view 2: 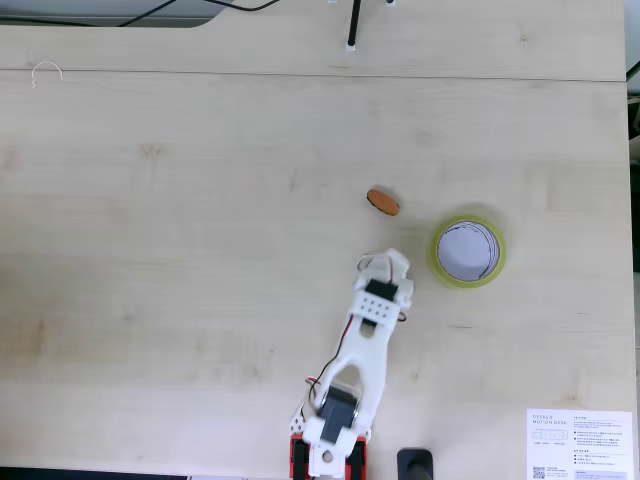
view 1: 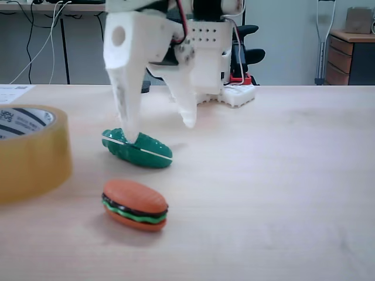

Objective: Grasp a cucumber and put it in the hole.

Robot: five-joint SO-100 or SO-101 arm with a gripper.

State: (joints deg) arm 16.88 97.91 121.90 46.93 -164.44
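Pale wooden tabletop (view 2: 180, 250) under everything. White arm (view 2: 355, 390) reaching up from the bottom edge in a fixed view, toward 12 o'clock. Yellowish tape roll (view 2: 468, 251) lying flat at 3 o'clock of the arm's tip, hole (view 2: 467, 252) facing up and showing white. In a fixed view, fingers (view 1: 158, 132) spread apart, released, one tip touching the top of the cucumber (view 1: 140, 153), the other hanging clear above the wood. Cucumber flat on the tabletop, outside the roll. Orange burger toy (view 1: 135, 205) lying near the cucumber, apart from it.
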